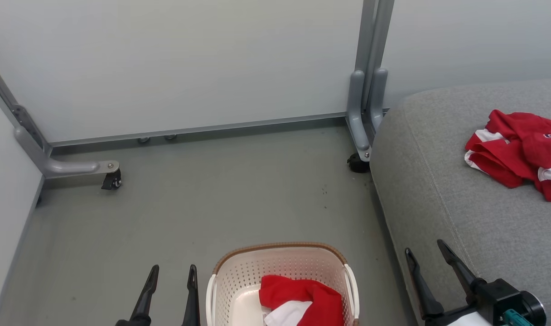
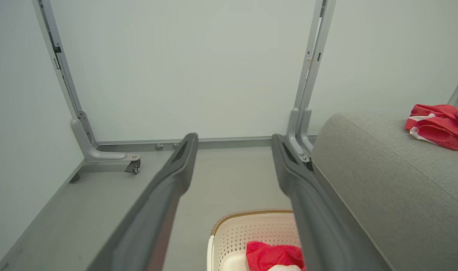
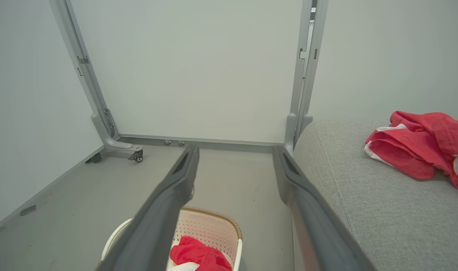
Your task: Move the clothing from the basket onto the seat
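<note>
The cream basket (image 1: pixel 239 276) with a brown rim stands on the floor at the bottom centre, and a red and white garment (image 1: pixel 302 296) lies crumpled inside it. A second red garment (image 1: pixel 518 151) lies on the grey seat (image 1: pixel 443 199) at the right. My left gripper (image 1: pixel 172 274) is open just left of the basket, with nothing between its fingers. My right gripper (image 1: pixel 427 251) is open over the seat's left edge, right of the basket, also empty. The wrist views show the basket (image 2: pixel 251 229) (image 3: pixel 210 229), the seat (image 2: pixel 383 188) (image 3: pixel 364 195) and both garments.
Pale partition panels (image 1: pixel 189 63) close off the back and left. Their grey metal feet with castors (image 1: pixel 110 176) (image 1: pixel 359 160) stand on the grey floor (image 1: pixel 212 194), one tight against the seat's corner.
</note>
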Motion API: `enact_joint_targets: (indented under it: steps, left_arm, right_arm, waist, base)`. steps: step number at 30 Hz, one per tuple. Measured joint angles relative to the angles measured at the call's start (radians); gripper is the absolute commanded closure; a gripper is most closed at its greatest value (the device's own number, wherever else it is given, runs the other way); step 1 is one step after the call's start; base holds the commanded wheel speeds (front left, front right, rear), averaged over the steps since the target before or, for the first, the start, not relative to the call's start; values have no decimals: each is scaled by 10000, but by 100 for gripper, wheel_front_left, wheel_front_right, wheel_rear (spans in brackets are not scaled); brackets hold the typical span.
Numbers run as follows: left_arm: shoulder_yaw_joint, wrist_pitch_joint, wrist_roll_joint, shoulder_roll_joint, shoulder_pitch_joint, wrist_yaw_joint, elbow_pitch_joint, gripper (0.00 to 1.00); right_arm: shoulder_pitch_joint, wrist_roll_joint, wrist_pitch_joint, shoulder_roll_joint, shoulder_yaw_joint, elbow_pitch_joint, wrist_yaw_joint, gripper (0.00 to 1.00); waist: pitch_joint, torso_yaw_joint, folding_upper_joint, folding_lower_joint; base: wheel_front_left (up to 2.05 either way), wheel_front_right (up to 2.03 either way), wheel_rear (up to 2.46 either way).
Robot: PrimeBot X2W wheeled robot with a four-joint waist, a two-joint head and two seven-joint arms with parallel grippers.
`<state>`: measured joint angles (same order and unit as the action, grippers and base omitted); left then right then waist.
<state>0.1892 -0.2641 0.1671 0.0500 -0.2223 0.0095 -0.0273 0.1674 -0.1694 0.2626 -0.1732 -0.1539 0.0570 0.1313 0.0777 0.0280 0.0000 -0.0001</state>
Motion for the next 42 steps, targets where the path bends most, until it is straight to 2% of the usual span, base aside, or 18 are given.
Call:
enact_joint_targets:
  steps: [13,20,24,32,37,42]
  left_arm:
    - [449,0,58,-2,880,-104,-102,0]
    - [709,0,-355,-2,2661,-401,-341,0]
    - [965,0,-558,-8,3606,-635,-662,0]
    - [1452,0,-1083,-8,5385,-1162,-1994,0]
    - [2456,2,-1306,257,6667,-1338,-3269,0]
    - [4531,2,-1133,748,8417,-1375,-4974,0]
  right_arm:
    - [-602,138,0,-226,-79,-546,0,0]
    - [-2011,190,0,-322,228,-1024,2,0]
    - [-2830,96,0,-268,865,-1235,0,0]
    - [-4024,-54,0,-232,1801,-1833,0,0]
    - [-4557,-117,0,-35,2123,-2266,0,0]
    - [-5149,-144,0,140,2245,-2579,0,0]
  waist:
    - [-1110,-140,0,0]
    - [-2571,-219,0,0]
    - [-3530,-245,0,2]
    - [-5479,-143,0,3]
    - [-6671,68,0,3]
    - [-7898,407,0,3]
  base:
    - [0,0,0]
    - [0,0,0]
    - [0,0,0]
    - [0,0,0]
    - [0,0,0]
    - [0,0,0]
